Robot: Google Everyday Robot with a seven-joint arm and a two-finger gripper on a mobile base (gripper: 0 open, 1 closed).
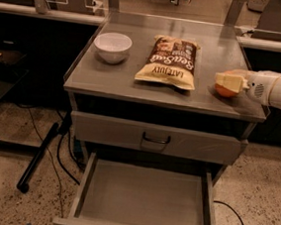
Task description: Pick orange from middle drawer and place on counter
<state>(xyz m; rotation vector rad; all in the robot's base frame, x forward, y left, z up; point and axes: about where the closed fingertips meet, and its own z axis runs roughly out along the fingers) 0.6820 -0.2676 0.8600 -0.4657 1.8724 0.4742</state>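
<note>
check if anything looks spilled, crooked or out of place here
Nothing is spilled or damaged. The one odd spot: the orange is at the very right edge of the counter, under the pincer. The middle drawer hangs open and bare. The chip bag lies flat and the white bowl stands upright.

A white bowl [113,46] sits left of a flat-lying chip bag [169,62]; below them, a closed drawer front [156,138].

The pincer [231,82] is right at the orange [225,92] at the counter [119,77]'s right edge.
</note>
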